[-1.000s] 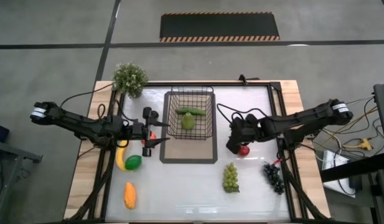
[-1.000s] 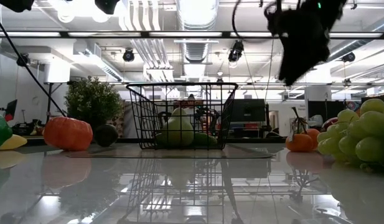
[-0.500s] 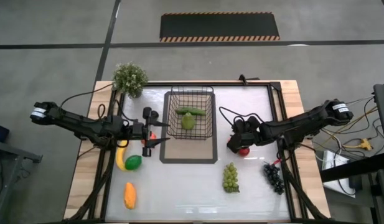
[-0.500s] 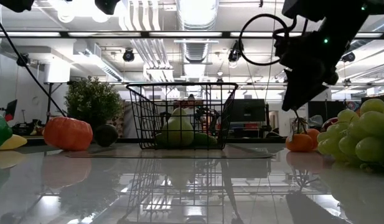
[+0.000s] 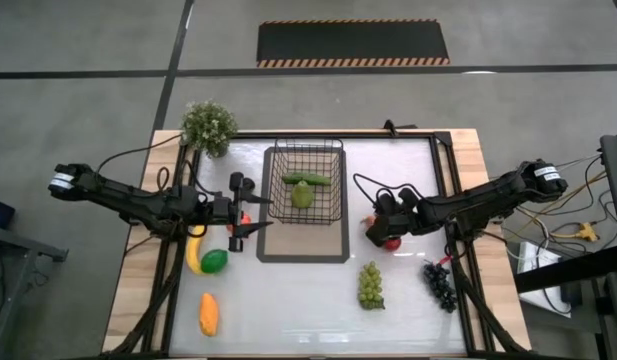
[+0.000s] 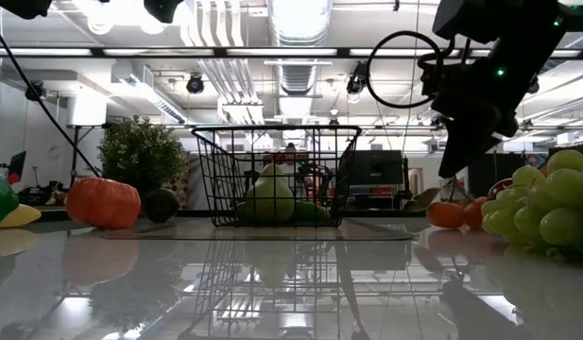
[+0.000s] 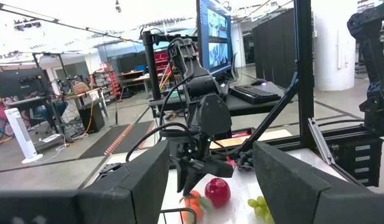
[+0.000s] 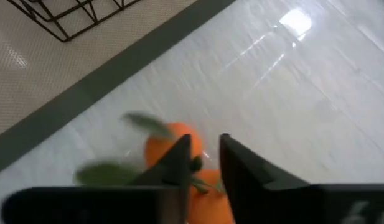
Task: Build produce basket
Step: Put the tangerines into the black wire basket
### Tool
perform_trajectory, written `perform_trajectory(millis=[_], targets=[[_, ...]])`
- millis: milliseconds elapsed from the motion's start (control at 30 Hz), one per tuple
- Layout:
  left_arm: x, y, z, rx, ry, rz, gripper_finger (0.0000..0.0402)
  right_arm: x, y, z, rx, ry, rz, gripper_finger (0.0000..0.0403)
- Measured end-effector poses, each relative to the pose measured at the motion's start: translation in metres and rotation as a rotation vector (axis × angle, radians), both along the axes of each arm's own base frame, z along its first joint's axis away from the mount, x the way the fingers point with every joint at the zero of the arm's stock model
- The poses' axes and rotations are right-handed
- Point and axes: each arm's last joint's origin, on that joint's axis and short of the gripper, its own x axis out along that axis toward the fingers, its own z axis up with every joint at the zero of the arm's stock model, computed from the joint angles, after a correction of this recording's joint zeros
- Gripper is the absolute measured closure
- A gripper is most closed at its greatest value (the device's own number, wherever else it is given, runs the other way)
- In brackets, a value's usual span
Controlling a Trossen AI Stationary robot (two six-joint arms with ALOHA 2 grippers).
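1. The basket (image 5: 306, 190) sits at the table's far middle, on a dark-bordered mat (image 5: 304, 251), with a pear (image 5: 302, 195) and cucumber (image 5: 304, 180) already inside.
2. The right gripper (image 5: 373, 226) is low over the orange pieces (image 8: 179, 152), right of the mat beside a red apple (image 5: 392, 241). Its fingers stand slightly apart around the stem, not clamped.
3. This looks like the pick-up step. Next: close, lift, carry left.
4. The left gripper (image 5: 250, 212) waits, spread open, left of the basket.
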Motion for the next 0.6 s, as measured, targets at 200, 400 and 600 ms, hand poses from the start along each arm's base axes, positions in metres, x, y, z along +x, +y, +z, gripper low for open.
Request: perform_trajectory(millis=[200,400,600], targets=[[0.000,0.000,0.000,0.000,0.002,0.000,0.0189,0.000,0.000,0.000,0.005,0.001,0.012,0.0390],[0.000,0.000,0.000,0.001,0.004,0.000,0.0189,0.003,0.001,0.005,0.000,-0.001,0.025,0.0393],[0.000,0.000,0.000,0.005,0.003,0.005,0.0189,0.009,0.002,0.026,-0.017,0.021,0.060,0.0393]])
